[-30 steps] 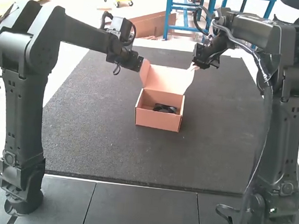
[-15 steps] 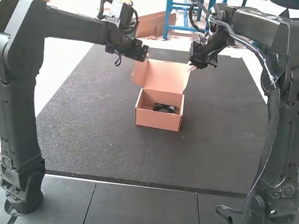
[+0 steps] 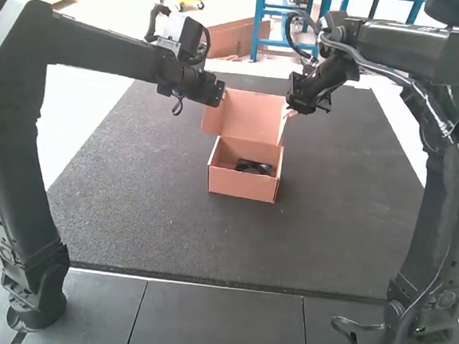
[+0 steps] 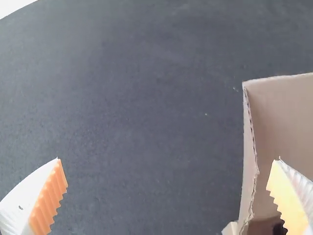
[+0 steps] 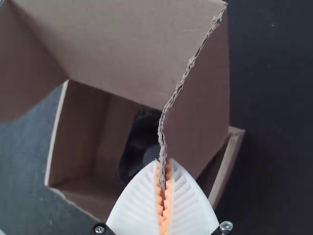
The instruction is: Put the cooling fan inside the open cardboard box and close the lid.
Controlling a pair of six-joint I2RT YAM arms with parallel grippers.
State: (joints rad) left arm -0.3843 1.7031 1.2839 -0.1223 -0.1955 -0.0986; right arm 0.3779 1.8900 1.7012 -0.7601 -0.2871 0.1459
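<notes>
A small cardboard box (image 3: 243, 181) stands open on the black mat, and the black cooling fan (image 3: 253, 167) lies inside it. The lid (image 3: 246, 117) stands raised at the box's far side. My right gripper (image 3: 299, 106) is shut on the torn edge of the lid's right side flap (image 5: 195, 127); its fingers (image 5: 183, 205) pinch the cardboard. The fan (image 5: 139, 142) shows dark below the flap. At the lid's upper left corner my left gripper (image 3: 214, 95) is open, with the lid's edge (image 4: 274, 142) close to one finger (image 4: 288, 193).
The black mat (image 3: 131, 196) spreads around the box with free room in front and on both sides. Both arms reach in high from the sides, above the box's far half.
The left gripper has risen by the lid's left corner. The right gripper has shifted left and down with the flap, and the lid has tipped forward from leaning back.
</notes>
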